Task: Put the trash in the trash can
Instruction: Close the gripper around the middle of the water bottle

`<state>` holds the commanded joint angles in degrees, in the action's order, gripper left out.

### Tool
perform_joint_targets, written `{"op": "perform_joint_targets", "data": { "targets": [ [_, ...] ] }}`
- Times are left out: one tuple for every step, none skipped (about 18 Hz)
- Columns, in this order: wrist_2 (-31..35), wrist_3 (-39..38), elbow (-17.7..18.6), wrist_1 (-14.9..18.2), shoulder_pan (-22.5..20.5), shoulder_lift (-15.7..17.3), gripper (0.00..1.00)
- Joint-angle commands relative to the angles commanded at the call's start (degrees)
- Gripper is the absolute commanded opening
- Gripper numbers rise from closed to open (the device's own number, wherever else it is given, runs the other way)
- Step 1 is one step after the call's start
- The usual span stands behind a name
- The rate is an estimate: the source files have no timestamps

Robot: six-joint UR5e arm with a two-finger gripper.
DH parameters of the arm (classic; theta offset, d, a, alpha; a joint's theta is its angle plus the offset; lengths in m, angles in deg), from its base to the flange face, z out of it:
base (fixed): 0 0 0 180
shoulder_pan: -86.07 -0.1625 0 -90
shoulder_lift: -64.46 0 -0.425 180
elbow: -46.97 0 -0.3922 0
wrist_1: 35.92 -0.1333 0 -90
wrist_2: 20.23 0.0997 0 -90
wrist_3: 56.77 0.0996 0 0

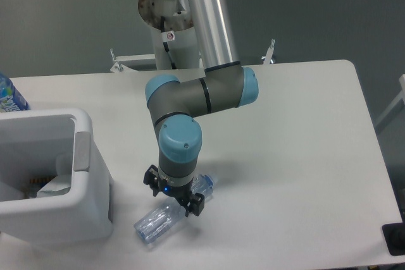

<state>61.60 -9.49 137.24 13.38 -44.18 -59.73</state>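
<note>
Bottle (161,219) lies flat on the counter (291,156); the tool (173,197) straddles it (jaws spread, nothing gripped) for a sideways pinch.

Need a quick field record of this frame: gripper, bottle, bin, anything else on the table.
gripper: low over the middle of the bottle, fingers either side of it; closure not clear
bottle: clear, lying on its side on the table, cap end toward upper right, right of the bin
bin: white, at left edge, open top, white wad inside
blue bottle: far left, behind the bin, partly cut off
task status: bottle not in bin
</note>
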Motion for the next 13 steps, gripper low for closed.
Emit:
{"op": "perform_joint_targets", "data": {
  "targets": [
    [0.00,0.00,-0.18,0.00,0.00,-0.44,1.00],
    [0.00,0.00,-0.35,0.00,0.00,-0.70,1.00],
    [0.09,0.00,-0.18,0.00,0.00,-0.88,1.00],
    [0.09,0.00,-0.35,0.00,0.00,-1.23,1.00],
    [0.09,-0.08,-0.53,0.00,0.00,-1.50,1.00],
    [0.09,-0.09,-0.62,0.00,0.00,-1.67,1.00],
    [0.44,-0.09,-0.70,0.00,0.00,-1.93,1.00],
    [0.79,-0.09,-0.88,0.00,0.00,-2.02,1.00],
    [0.88,-0.17,-1.23,0.09,0.00,-2.11,1.00],
    [0.88,-0.26,-1.58,0.09,0.00,-2.55,1.00],
    [0.97,-0.26,-1.85,0.09,0.09,-2.81,1.00],
    [1.31,-0.17,-2.11,0.00,0.52,-3.16,1.00],
    [1.84,-0.26,-2.29,0.09,0.96,-3.43,1.00]
  ]
}}
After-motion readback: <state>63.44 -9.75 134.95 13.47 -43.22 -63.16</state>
